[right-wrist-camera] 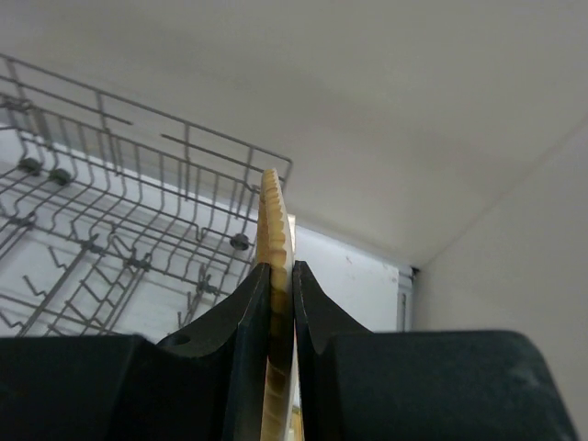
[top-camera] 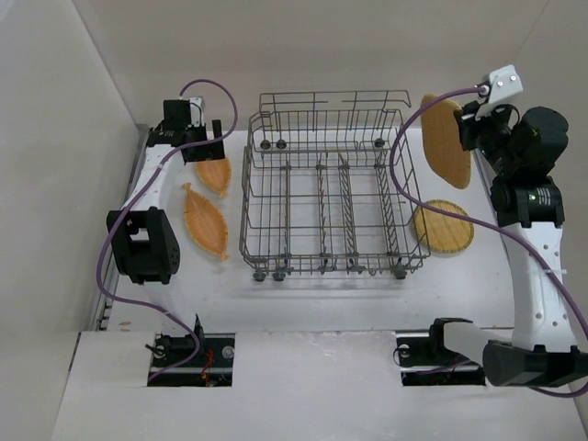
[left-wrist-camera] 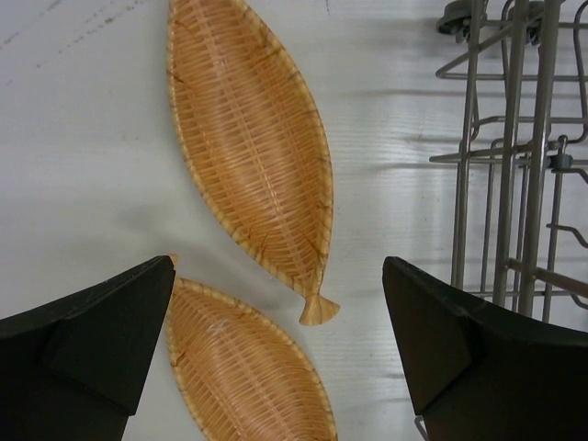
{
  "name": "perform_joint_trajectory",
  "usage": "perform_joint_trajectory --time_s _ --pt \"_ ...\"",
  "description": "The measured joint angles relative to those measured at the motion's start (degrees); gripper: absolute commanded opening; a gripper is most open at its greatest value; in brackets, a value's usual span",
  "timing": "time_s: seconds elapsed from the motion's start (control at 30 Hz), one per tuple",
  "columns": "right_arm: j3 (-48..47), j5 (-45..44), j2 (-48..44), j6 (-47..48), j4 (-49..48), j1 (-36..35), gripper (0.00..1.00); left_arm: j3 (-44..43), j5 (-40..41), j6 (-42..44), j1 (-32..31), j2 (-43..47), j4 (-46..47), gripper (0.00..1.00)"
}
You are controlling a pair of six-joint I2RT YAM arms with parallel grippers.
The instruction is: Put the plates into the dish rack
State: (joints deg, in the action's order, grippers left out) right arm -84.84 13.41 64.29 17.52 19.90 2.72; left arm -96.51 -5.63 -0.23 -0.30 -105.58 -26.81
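The grey wire dish rack [top-camera: 326,197] stands mid-table and holds no plates. My right gripper [top-camera: 470,129] is shut on the edge of a woven orange plate [top-camera: 446,140], holding it upright in the air just right of the rack's far right corner; the right wrist view shows the plate's rim [right-wrist-camera: 274,211] pinched in the gripper [right-wrist-camera: 280,276]. A round plate [top-camera: 443,227] lies flat right of the rack. Two fish-shaped woven plates [top-camera: 206,220] [top-camera: 214,173] lie left of the rack. My left gripper [left-wrist-camera: 276,322] is open above the farther one, the other [left-wrist-camera: 253,147] in front of it.
White walls close in the table at the back and both sides. The rack's wire side [left-wrist-camera: 514,184] rises just right of my left gripper. The rack's tall far rim [right-wrist-camera: 119,230] shows left of the held plate.
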Motion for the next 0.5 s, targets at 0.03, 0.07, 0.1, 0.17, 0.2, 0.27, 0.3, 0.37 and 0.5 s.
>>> perform_joint_trajectory --time_s 0.03,0.07,0.1,0.17,0.2,0.27,0.3,0.37,0.5 --pt "-0.74 1.6 0.81 0.98 -0.13 -0.81 0.0 0.79 0.0 -0.09 0.04 0.37 0.07 1.0" --pt "-1.51 3.19 1.6 1.99 -0.2 -1.64 0.0 1.46 0.0 -0.15 0.07 0.79 0.17 1.0" --pt "-2.19 4.76 2.4 3.02 -0.24 -2.51 0.0 2.25 0.0 -0.24 0.15 1.29 0.28 1.0" --pt "-3.21 7.45 3.76 5.05 -0.39 -4.11 0.0 3.65 -0.02 -0.37 0.42 2.51 0.46 1.0" --pt "-3.65 8.81 4.46 6.23 -0.55 -5.01 0.0 4.37 -0.02 -0.5 0.61 3.32 0.55 1.0" --pt "-4.52 11.3 5.84 8.7 -0.66 -6.71 0.0 5.62 -0.07 -0.72 1.11 4.94 0.59 1.0" --pt "-4.96 12.68 6.58 10.08 -0.66 -7.54 0.0 6.12 -0.07 -0.79 1.31 5.75 0.66 1.0" --pt "-5.68 15.32 8.02 13.07 -0.7 -8.94 0.0 6.88 -0.04 -0.98 1.7 7.19 0.92 1.0" --pt "-6.34 20.7 10.75 19.89 -0.85 -10.75 0.0 8.24 -0.04 -1.57 2.29 9.79 1.11 1.0"
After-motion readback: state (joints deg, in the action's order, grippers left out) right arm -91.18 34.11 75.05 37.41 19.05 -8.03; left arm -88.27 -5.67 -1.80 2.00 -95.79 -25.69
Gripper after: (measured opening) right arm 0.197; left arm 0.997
